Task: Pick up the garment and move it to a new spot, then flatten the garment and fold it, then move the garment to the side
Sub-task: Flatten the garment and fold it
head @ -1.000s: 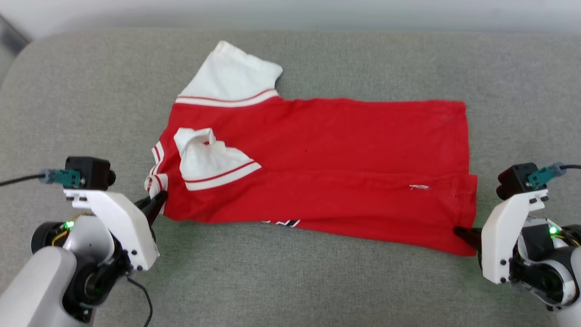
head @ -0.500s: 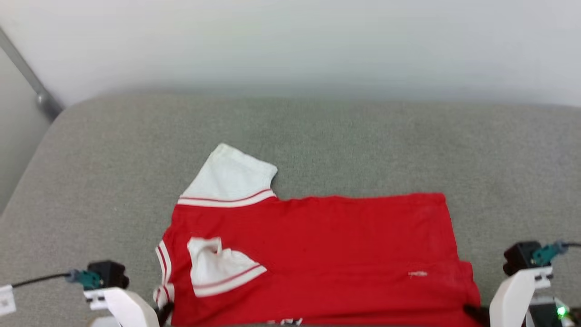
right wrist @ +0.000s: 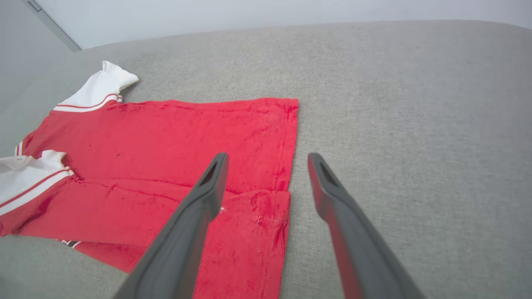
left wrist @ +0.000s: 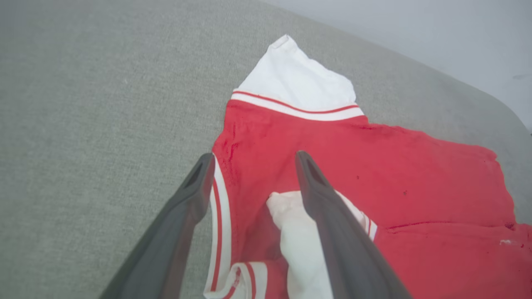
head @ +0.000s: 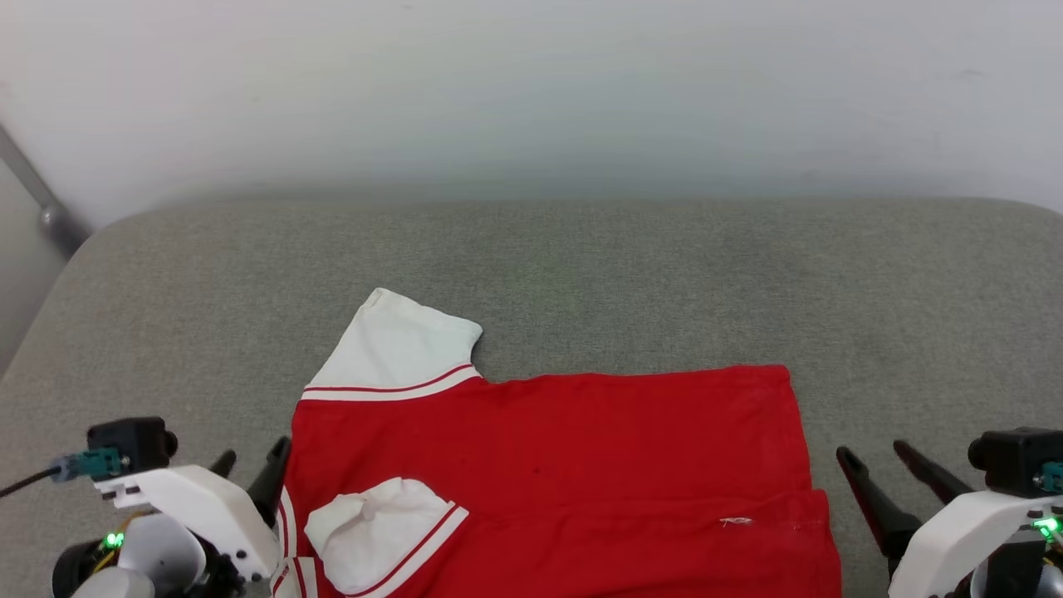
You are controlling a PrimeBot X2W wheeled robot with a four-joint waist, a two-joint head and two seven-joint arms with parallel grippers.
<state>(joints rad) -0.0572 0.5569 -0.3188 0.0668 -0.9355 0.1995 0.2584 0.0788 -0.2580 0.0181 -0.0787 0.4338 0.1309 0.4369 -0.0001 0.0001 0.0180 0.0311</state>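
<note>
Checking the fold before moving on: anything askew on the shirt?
Yes. On the red soft-fabric T-shirt, the near white short sleeve lies crumpled on the red body; the far white sleeve sticks out flat onto the grey cushion.

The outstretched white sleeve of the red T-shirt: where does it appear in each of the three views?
Head view: outstretched sleeve left of centre, pointing away from the robot.
Left wrist view: outstretched sleeve at upper centre.
Right wrist view: outstretched sleeve at upper left.
Shared landmark: folded sleeve lying on the red body, nearer the robot.
</note>
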